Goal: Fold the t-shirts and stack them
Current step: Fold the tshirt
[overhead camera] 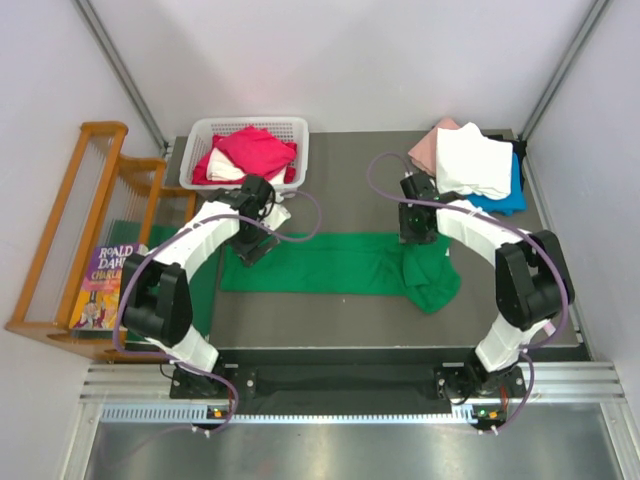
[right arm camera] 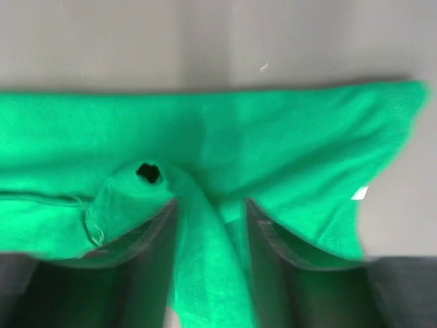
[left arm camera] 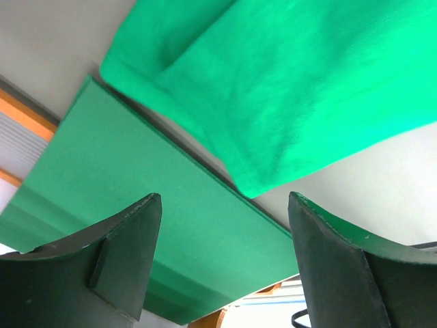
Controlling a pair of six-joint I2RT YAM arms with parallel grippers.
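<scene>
Now: tee [overhead camera: 330, 262] lies as long folded strip across table [overhead camera: 350, 320] middle, bunched toward right edge. Left gripper [left arm camera: 225, 205] spread, empty, at strip's left end. Right gripper [right arm camera: 212, 205] straddles fold; pinch unclear. Best: flatten bunch first, then match ends.

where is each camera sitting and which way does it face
Top external: overhead at the near edge, looking down at the table; left arm and right arm show.
Left wrist: looks past the open left gripper at the green mat.
Right wrist: looking down past the right gripper, cloth between its fingers.
Shared: all three see the green t-shirt.
</scene>
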